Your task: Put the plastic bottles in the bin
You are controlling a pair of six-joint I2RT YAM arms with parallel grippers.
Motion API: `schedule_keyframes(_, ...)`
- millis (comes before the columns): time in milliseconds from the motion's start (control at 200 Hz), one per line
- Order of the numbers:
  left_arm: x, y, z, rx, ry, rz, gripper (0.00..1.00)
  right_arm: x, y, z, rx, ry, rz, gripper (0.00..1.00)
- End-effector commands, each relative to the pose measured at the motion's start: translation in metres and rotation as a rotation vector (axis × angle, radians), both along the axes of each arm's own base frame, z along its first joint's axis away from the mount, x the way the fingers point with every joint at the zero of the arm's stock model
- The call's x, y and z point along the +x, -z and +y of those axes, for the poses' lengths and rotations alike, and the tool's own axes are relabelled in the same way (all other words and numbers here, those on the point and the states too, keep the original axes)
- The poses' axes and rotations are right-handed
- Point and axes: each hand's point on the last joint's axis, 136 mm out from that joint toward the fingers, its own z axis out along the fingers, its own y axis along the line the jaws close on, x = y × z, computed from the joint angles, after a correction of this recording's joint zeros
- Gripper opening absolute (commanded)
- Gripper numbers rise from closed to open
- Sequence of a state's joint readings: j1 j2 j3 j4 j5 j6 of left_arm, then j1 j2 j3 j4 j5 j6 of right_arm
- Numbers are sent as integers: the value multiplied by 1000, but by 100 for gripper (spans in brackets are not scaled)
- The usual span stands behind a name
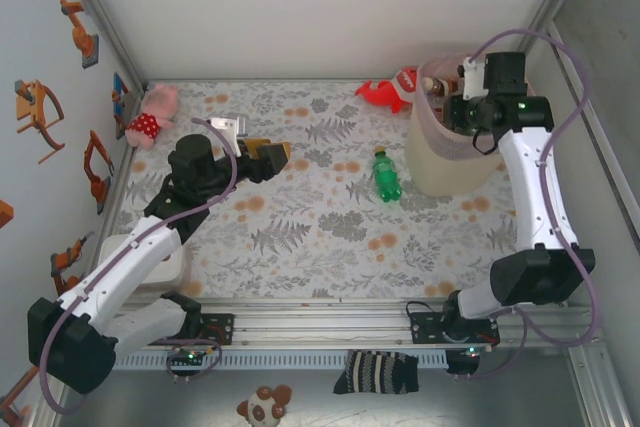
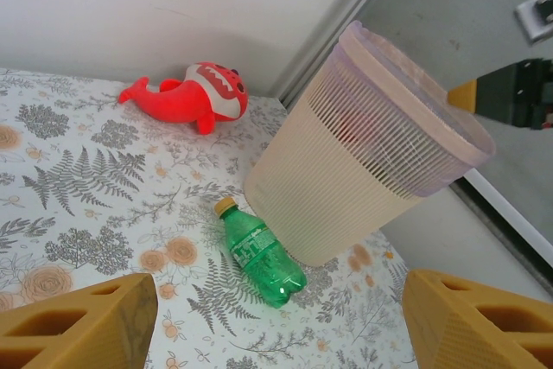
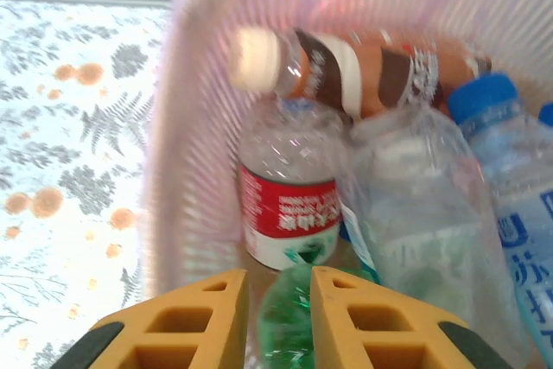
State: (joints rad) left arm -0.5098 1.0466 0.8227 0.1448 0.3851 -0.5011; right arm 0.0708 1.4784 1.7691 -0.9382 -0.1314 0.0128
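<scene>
One green plastic bottle point(image 1: 386, 175) with a yellow cap lies on the floral table, close against the near-left side of the bin point(image 1: 440, 162). The left wrist view has that bottle point(image 2: 259, 254) ahead of my left gripper point(image 2: 281, 326), which is open, empty and well short of it. My left gripper point(image 1: 270, 159) hovers over the table's left middle. Over the bin's mouth, my right gripper point(image 3: 279, 317) is empty above another green bottle point(image 3: 285, 300). Below it in the bin point(image 3: 186, 170) lie a red-labelled bottle point(image 3: 289, 196), a brown-labelled one point(image 3: 363, 66) and blue-capped clear ones point(image 3: 510, 170).
A red shark toy point(image 1: 385, 92) lies at the back beside the bin, and a pink plush point(image 1: 152, 115) sits in the far left corner. A small silver bracket is part of my left gripper. A white box point(image 1: 150, 257) stands near the left arm.
</scene>
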Motion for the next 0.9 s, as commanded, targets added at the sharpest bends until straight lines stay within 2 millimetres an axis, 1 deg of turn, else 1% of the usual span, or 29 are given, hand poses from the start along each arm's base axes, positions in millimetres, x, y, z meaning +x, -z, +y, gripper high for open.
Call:
schedule_keyframes(0,-2,-6,3,-17,-4,-10,74,-11,-20,24,11,-44,-28,25)
schedule_keyframes(90,-2,-6,2,-15,-2,-9,74,-13,-20,48,-5,-90,-26,25)
schedule_keyframes(180,-1,-5,2,-9,-2,-6,74,-14,-15,71,-23,-118,-19,26)
schedule_keyframes(250,-1,-4,2,-7,-5,-5,74,-14,-8,87,-53,-126,-15,26)
schedule_keyframes(310,0,-4,3,-6,-8,-5,74,-12,2,98,-92,-112,-8,26)
schedule_keyframes(401,0,-2,2,-4,-6,0,74,-9,24,115,-153,-102,25,27)
schedule_keyframes(536,0,0,3,0,-9,5,74,-1,58,134,-239,-95,61,30)
schedule_keyframes(626,0,2,3,4,-10,9,74,8,81,138,-296,-70,92,31)
schedule_keyframes(636,0,2,3,5,-12,11,74,10,88,139,-311,-65,107,32)
schedule_keyframes(731,-1,3,5,8,-18,9,74,18,114,139,-373,-35,175,34)
schedule_keyframes(896,0,4,6,10,-22,12,74,29,166,150,-450,-72,314,42)
